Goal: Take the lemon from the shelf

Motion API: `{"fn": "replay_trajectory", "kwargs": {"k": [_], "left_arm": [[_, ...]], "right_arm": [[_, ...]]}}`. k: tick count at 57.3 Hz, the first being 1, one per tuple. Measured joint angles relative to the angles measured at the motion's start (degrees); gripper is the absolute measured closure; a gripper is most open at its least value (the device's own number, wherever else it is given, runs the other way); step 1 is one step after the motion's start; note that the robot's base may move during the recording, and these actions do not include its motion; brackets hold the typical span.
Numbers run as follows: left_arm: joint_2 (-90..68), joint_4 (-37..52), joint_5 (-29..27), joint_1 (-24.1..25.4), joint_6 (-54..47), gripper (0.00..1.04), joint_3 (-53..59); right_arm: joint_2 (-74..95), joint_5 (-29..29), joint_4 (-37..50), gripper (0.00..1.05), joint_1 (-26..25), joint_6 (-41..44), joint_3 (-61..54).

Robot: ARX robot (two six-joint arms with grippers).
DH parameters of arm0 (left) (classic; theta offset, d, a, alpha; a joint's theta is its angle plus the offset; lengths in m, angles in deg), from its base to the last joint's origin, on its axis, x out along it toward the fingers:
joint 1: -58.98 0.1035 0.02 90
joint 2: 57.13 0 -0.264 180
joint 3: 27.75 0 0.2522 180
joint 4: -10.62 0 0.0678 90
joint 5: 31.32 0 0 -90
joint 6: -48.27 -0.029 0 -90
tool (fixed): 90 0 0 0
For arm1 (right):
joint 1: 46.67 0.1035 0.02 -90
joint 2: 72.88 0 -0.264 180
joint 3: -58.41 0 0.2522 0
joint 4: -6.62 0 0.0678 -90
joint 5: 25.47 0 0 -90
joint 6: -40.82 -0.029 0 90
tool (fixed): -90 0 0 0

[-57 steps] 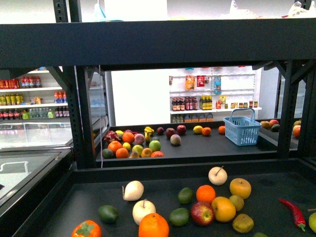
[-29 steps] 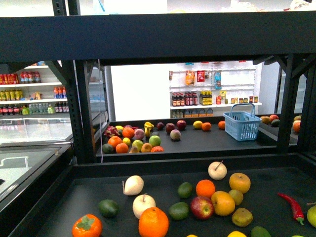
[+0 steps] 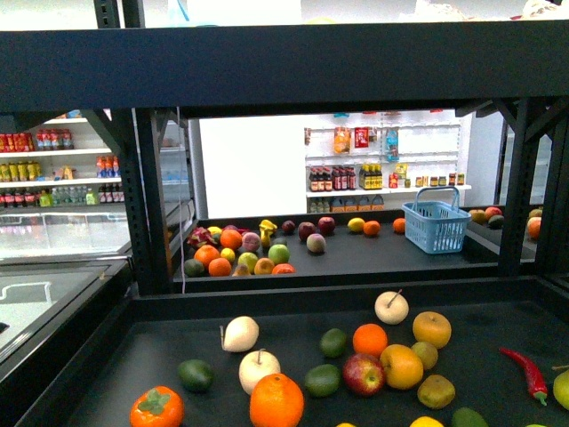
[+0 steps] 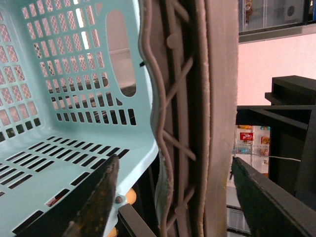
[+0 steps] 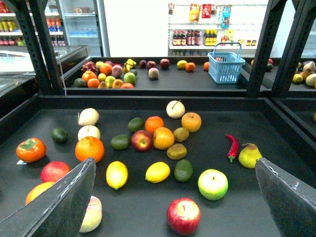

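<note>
Two bright yellow lemons lie side by side on the black shelf tray in the right wrist view: one oval with a nub, one more upright. My right gripper is open and empty, hovering above the tray's near part, with the lemons a little beyond its fingers. In the front view only a yellow top shows at the bottom edge. My left gripper is shut on the greyish rim of a light blue basket. Neither arm shows in the front view.
Near the lemons lie a red apple, a yellow-green apple, a dark avocado, an orange, a red chili and a pear. Black posts frame the tray. Another blue basket stands on the far shelf.
The front view dipped a little between one second and half a second ago, so the fruit sits higher in frame. Since then nothing has moved.
</note>
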Motion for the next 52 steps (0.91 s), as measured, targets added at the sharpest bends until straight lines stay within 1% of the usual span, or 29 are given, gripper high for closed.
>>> {"fn": "replay_trajectory", "kwargs": {"k": [10,15,17,21,29,41,45,49,52], "left_arm": [[0.0,1.4,-0.3,-0.4,-0.5,0.72,0.0],[0.1,1.4,-0.4,-0.5,0.9,0.84,0.2],[0.3,1.4,-0.3,-0.6,0.9,0.86,0.4],[1.2,1.4,0.5,-0.9,-2.4,0.88,1.2],[4.8,0.7,1.9,-1.7,-6.2,0.88,4.3],[16.3,-1.2,6.6,-4.4,-11.7,0.9,11.5],[22.8,-3.3,8.6,-7.6,-14.4,0.9,15.3],[26.8,-4.8,9.4,-10.9,-16.4,0.9,17.9],[30.3,-6.1,10.1,-15.4,-17.8,0.9,20.8]], "right_arm": [[0.0,0.0,0.0,0.07,0.0,0.0,0.0],[0.0,0.0,0.0,0.07,0.0,0.0,0.0],[0.0,0.0,0.0,0.07,0.0,0.0,0.0],[0.0,0.0,0.0,0.07,0.0,0.0,0.0],[0.0,0.0,0.0,0.07,0.0,0.0,0.0],[0.0,0.0,0.0,0.07,0.0,0.0,0.0],[0.0,0.0,0.0,0.07,0.0,0.0,0.0],[0.0,0.0,0.0,0.07,0.0,0.0,0.0],[0.0,0.0,0.0,0.07,0.0,0.0,0.0]]}}
